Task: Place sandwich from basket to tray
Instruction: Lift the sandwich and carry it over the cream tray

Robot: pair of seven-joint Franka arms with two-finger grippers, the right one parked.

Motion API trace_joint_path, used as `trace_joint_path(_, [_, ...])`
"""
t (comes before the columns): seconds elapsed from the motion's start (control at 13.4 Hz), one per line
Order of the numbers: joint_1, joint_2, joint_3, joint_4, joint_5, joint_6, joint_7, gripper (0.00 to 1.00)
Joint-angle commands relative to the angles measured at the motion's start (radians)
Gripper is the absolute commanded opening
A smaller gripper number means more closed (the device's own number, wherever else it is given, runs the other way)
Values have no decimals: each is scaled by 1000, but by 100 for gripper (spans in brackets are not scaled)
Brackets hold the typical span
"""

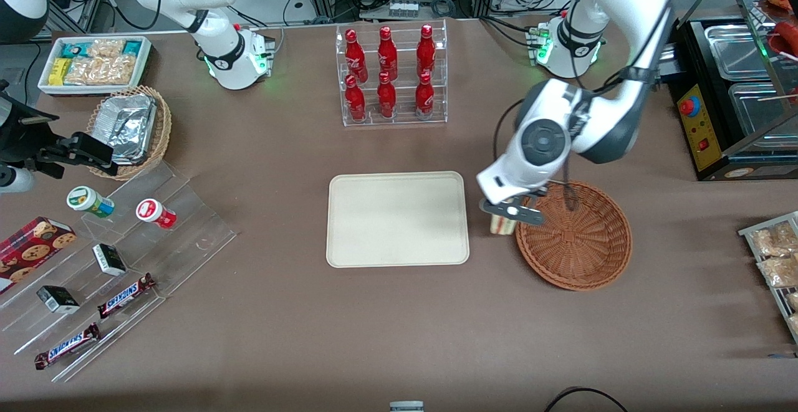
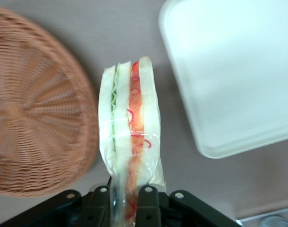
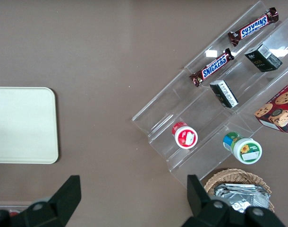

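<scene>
The gripper [image 1: 506, 219] is clamped on the sandwich [image 2: 130, 142], holding it up over the bare strip of table [image 1: 399, 337] between the basket [image 1: 576, 237] and the tray [image 1: 398, 219]. Nothing sits in the basket or on the tray. Six red bottles [image 1: 388, 72] stand in the clear rack [image 1: 393, 75] near the table's edge farthest from the front camera.

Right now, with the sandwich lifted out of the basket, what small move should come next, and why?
Probably carry it sideways toward the parked arm's end. The pincer, shut on the sandwich, hangs over bare table in the gap between the wicker basket and the cream tray, so it is not yet above the tray.
</scene>
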Motion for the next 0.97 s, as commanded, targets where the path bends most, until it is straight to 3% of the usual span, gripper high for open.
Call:
trace_joint_path(0.0, [-62,145,2,156,-16,-23,-73,0])
trace_joint_path(0.37, [-136,369,2,424,-7,-21,-257,0])
trace_joint_path(0.9, [-155,448,2,520,-7,-6,-326,0])
